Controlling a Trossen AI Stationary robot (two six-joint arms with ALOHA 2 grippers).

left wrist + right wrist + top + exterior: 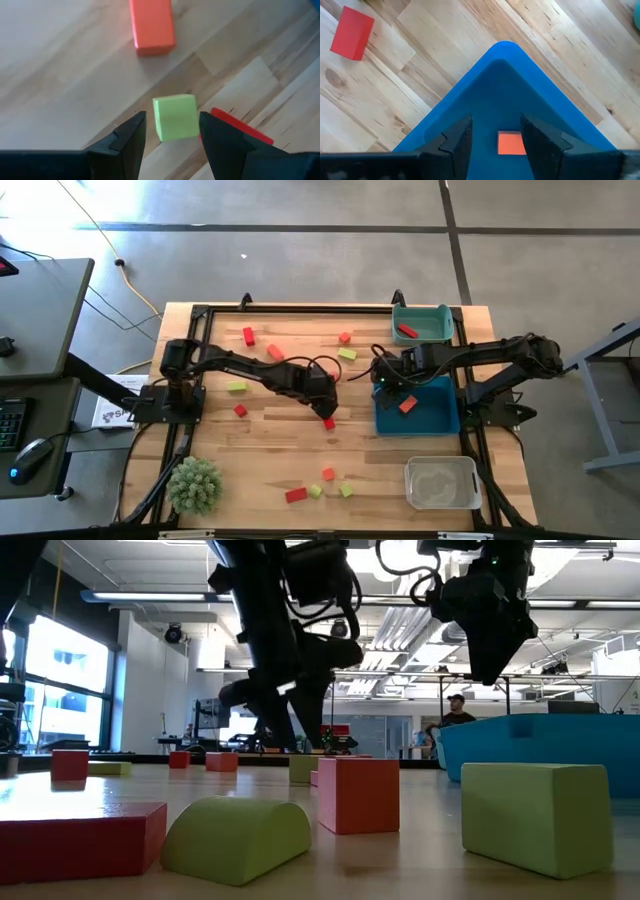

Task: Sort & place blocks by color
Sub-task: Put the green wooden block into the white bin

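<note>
The desk (270, 450) is pale butcher-block wood, its planks visibly grained with a smooth, lightly satin finish. A green block (175, 116), an orange block (151, 25) and a red block (352, 33) are smooth, matt and evenly coloured. The blue bin (505, 90) at mid-right looks like smooth moulded plastic with a soft sheen on its rim. The left hand (170, 142) has fingers (131, 142) of dark, matt plastic-like material. The floor (300, 250) is dull grey concrete.
</note>
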